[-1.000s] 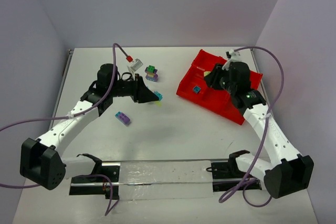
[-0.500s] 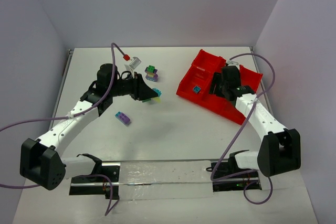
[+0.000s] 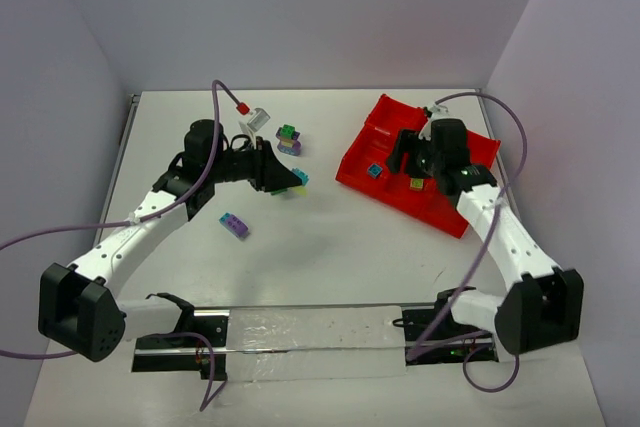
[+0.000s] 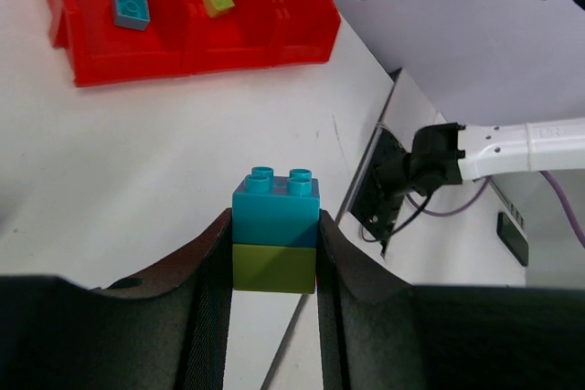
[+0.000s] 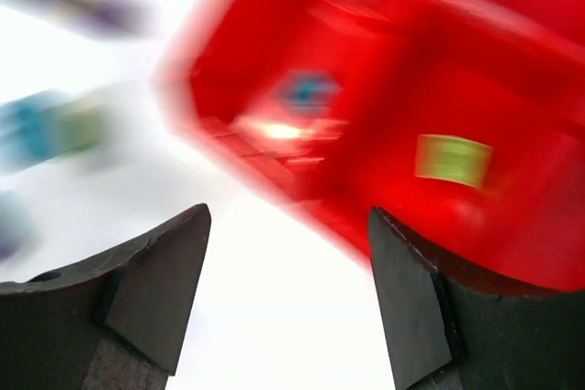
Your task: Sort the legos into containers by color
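From my overhead feed, the left gripper (image 3: 291, 181) sits left of centre, clamped on a two-brick stack (image 4: 276, 244). On its wrist camera I see a teal brick on top of a yellow-green one, pinched on both sides by the black fingers (image 4: 208, 303) and held above the white table (image 3: 330, 247).

The red tray (image 3: 366, 139) lies at an angle in the upper right of the overhead frame. A single teal brick (image 3: 374, 171) lies in the compartment nearest the tray's left end. A single yellow-green brick (image 3: 415, 184) lies in the next compartment, with a divider between them. The left wrist camera shows the same pair in the upper left of its frame.

The right gripper (image 5: 285, 226) hangs over the tray. On its own camera the jaws stand wide apart with nothing between them. That picture is badly smeared, but I can make out the red tray and the yellow-green brick to the right of centre.

Loose on the table, a green-on-purple clump (image 3: 289, 139) stands near the top centre of the overhead frame, just beyond the left gripper. A purple and teal brick (image 3: 233, 225) lies lower left of that gripper, apart from everything else.
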